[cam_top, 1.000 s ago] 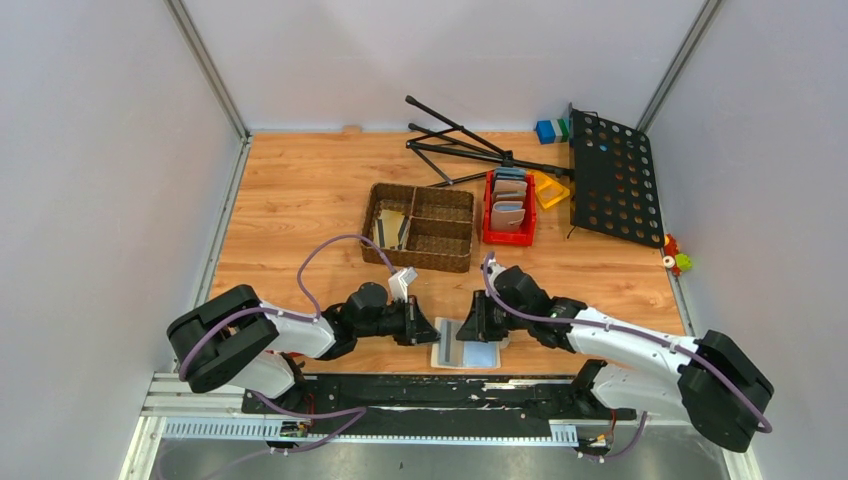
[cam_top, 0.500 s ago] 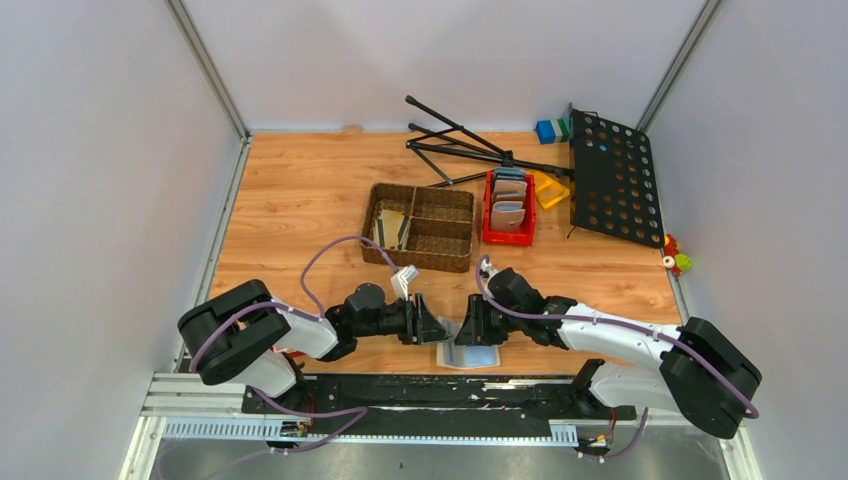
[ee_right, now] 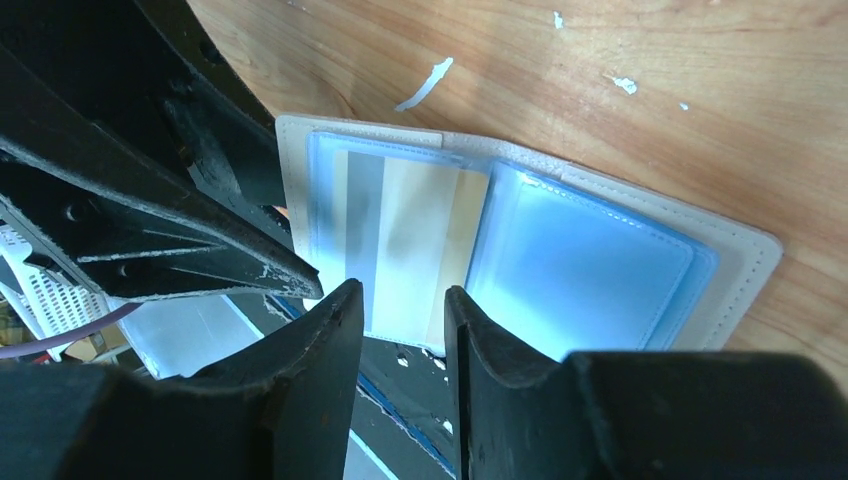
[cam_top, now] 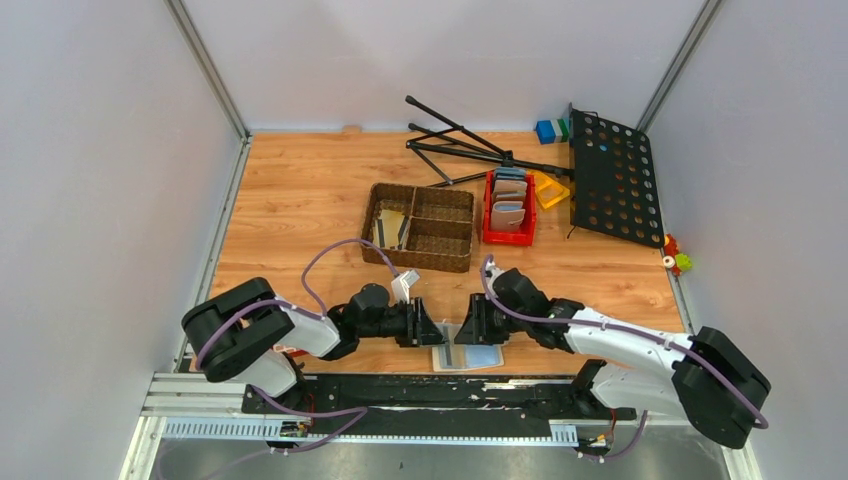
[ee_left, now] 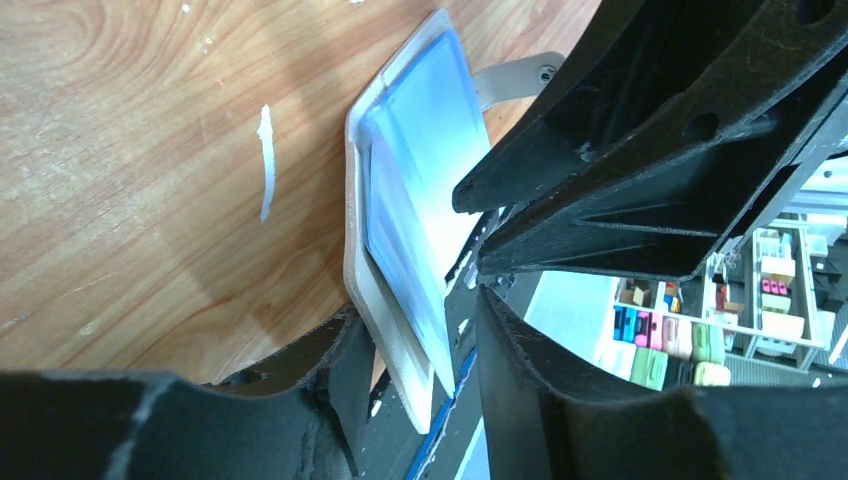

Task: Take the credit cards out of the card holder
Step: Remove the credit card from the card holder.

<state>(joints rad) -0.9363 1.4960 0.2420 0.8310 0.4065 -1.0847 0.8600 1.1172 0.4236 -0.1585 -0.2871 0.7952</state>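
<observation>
The card holder (cam_top: 480,358) lies open at the table's front edge, beige outside, pale blue pockets inside (ee_right: 590,260). The credit cards (ee_right: 410,240), grey, whitish and tan strips, sit in its left pocket. My left gripper (cam_top: 432,332) is at the wallet's left side. In the left wrist view its jaws (ee_left: 415,315) stand apart around the wallet's raised edge (ee_left: 420,200), with a gap at one finger. My right gripper (cam_top: 462,330) hovers over the left pocket, its jaws (ee_right: 402,292) slightly apart and empty, the cards showing in the gap.
A brown woven basket (cam_top: 420,226) and a red bin (cam_top: 509,208) of other wallets stand behind. A black music stand (cam_top: 610,175) lies at the back right, with small blocks (cam_top: 550,130) and a toy (cam_top: 676,260). The two grippers nearly touch.
Both grippers have opened partway over the wallet's left half. The left gripper is still at the wallet's edge, and the grey card still shows.
</observation>
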